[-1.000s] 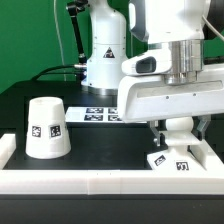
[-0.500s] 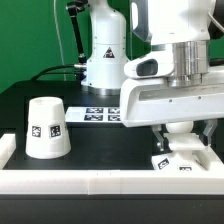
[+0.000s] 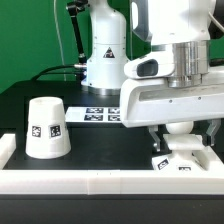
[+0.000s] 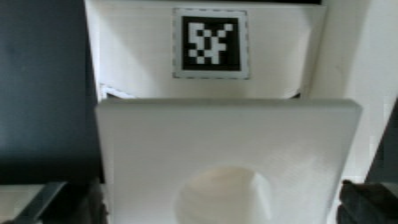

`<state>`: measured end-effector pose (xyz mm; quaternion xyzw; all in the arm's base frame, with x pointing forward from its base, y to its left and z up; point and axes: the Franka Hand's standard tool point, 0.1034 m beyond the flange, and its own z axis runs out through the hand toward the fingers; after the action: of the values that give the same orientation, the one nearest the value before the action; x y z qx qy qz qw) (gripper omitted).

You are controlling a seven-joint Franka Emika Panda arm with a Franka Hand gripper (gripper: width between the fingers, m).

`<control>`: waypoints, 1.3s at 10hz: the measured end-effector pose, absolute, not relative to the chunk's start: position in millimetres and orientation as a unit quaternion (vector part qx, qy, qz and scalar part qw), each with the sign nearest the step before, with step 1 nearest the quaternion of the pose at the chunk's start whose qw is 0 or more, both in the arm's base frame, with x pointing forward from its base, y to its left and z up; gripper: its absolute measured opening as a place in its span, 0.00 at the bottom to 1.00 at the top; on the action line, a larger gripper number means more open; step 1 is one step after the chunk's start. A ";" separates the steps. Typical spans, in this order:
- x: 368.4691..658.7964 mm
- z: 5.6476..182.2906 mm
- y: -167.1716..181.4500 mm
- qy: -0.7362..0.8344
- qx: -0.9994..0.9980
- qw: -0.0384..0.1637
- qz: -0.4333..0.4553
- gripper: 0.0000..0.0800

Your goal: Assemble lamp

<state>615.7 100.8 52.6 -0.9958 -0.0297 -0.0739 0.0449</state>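
The white cone shade [image 3: 46, 127] stands with its wide end down at the exterior view's left, a tag on its side. The square base [image 3: 178, 161] lies at the right by the front rail, with the round bulb [image 3: 181, 129] standing above it. My gripper [image 3: 181, 137] hangs straight over them, its fingers wide apart on either side of the bulb. In the wrist view the bulb [image 4: 235, 198] is a pale dome between the dark fingertips [image 4: 64, 200], and the tagged base [image 4: 214, 60] fills the picture beyond it. My gripper [image 4: 214, 205] is open.
A white rail [image 3: 100, 181] runs along the table's front edge, with a short end piece [image 3: 6, 150] at the left. The marker board [image 3: 100, 114] lies behind on the black table. The arm's white pedestal [image 3: 105, 55] stands at the back.
My gripper has shifted a little sideways. The shade has not moved, but the base has shifted a little to the right.
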 end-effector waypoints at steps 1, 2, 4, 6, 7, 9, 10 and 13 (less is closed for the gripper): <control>610.4 60.9 99.4 -0.042 -0.995 0.043 -0.074 0.87; 597.0 72.0 97.2 -0.048 -0.995 0.041 -0.074 0.87; 563.6 83.6 90.9 -0.052 -0.996 0.036 -0.069 0.87; 530.1 90.9 95.2 -0.056 -0.996 0.033 -0.063 0.87; 511.7 90.1 102.6 -0.056 -0.996 0.034 -0.062 0.87; 487.3 87.4 118.6 -0.054 -0.996 0.035 -0.059 0.87; 484.0 85.3 119.8 -0.066 -0.995 0.034 -0.064 0.87; 484.1 84.7 119.5 -0.066 -0.995 0.034 -0.063 0.87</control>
<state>484.1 119.5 84.7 -0.9953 -0.0657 -0.0626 0.0341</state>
